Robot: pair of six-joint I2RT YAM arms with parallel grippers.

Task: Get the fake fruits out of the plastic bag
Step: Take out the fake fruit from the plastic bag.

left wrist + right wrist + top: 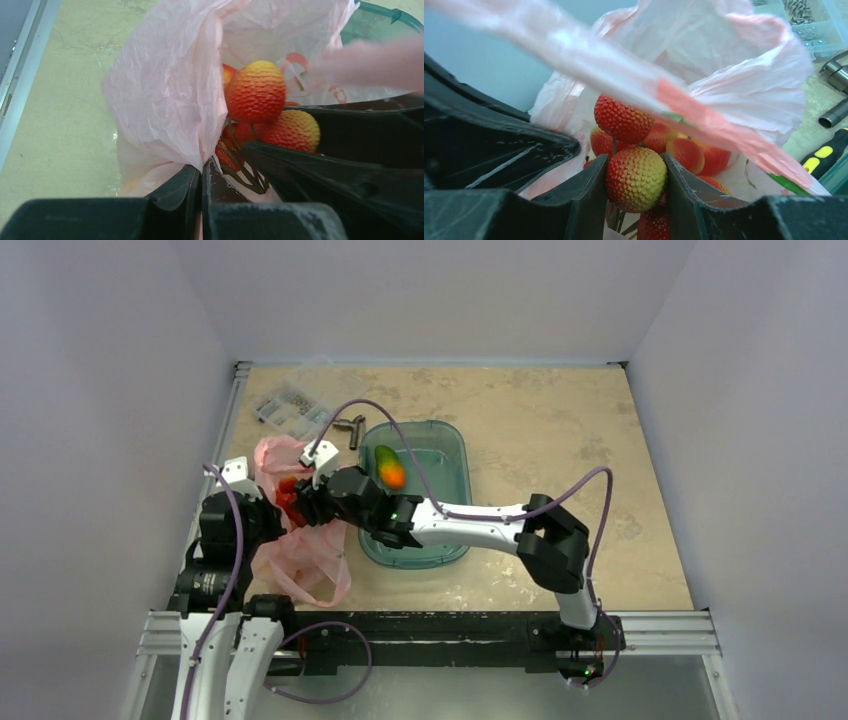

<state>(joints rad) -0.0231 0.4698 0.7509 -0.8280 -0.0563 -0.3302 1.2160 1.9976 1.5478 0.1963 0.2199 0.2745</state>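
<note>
Mottled tan table, walled in white on three sides. Left of its centre, a teal see-through tub, with an elongated green-to-orange mango-like fruit lying inside near the far-left corner. Just left of the tub, the crinkly pink plastic bag, mouth lifted and gaping, one loop handle trailing toward the near edge. In the far-left corner, a clear parts box, with dark cylindrical tools just beside it. Left gripper: fingers pressed together, pinching the bag's rim and holding it up. Right gripper: reaching into the bag's mouth from the tub side, fingers clamped on both sides of one bumpy yellow-red ball of the bunch of small red fruits. Bunch inside the bag, dark stems showing between the balls. Behind it, a smoother red-orange fruit, also inside.
</note>
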